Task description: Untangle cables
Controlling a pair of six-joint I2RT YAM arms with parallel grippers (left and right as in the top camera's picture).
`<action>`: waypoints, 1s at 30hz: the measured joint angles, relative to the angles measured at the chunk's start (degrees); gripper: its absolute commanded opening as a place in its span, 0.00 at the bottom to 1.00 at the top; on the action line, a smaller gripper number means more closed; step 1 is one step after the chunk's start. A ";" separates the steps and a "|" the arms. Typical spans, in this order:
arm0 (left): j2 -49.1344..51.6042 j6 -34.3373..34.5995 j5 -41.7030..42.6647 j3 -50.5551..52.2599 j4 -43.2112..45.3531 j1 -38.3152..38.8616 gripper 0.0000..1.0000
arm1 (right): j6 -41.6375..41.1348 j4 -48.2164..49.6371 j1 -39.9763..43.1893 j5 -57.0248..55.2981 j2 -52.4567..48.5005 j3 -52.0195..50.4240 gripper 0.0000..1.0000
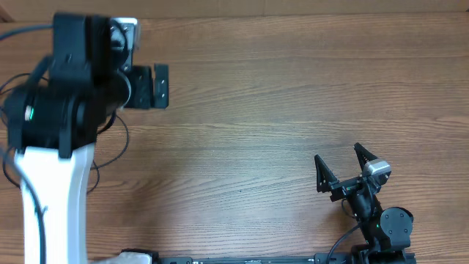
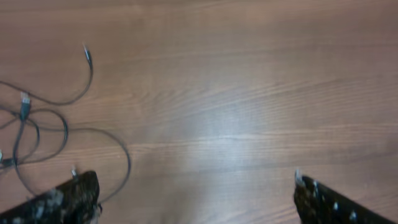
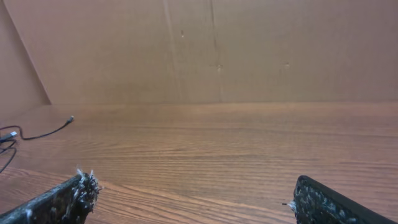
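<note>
The cables [image 2: 62,102] are thin black cords lying in loose overlapping loops on the wooden table at the left of the left wrist view, with small plug ends showing. From overhead, most of the cables [image 1: 126,141] are hidden under the raised left arm. My left gripper [image 2: 193,185] hangs open above bare wood just right of the loops, and one strand passes close to its left fingertip [image 2: 81,190]. In the overhead view, the left gripper [image 1: 150,86] is at the upper left. My right gripper [image 1: 337,152] is open and empty at the lower right, far from the cords.
A brown cardboard wall [image 3: 211,50] stands along the table's far side in the right wrist view. One cable end [image 3: 37,134] shows at that view's far left. The right gripper [image 3: 193,185] sits low over bare wood.
</note>
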State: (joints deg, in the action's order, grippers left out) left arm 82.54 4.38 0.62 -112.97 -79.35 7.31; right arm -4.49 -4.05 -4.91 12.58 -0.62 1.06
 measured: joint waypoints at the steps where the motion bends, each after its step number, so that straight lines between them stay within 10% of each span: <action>1: -3.02 0.00 -0.02 3.67 2.62 -0.24 1.00 | -0.02 0.04 -0.02 0.07 -0.02 0.00 1.00; 21: -63.10 -1.97 0.42 86.03 65.37 -3.34 1.00 | -0.02 0.00 0.00 0.13 -0.02 0.00 1.00; 30: -77.68 -4.44 0.44 102.90 72.24 -3.34 1.00 | 0.00 0.00 -0.02 0.11 0.00 0.00 1.00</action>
State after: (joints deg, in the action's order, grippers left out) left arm 4.86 -0.05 1.06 -10.07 -7.11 3.97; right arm -4.49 -4.05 -4.93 12.69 -0.62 1.06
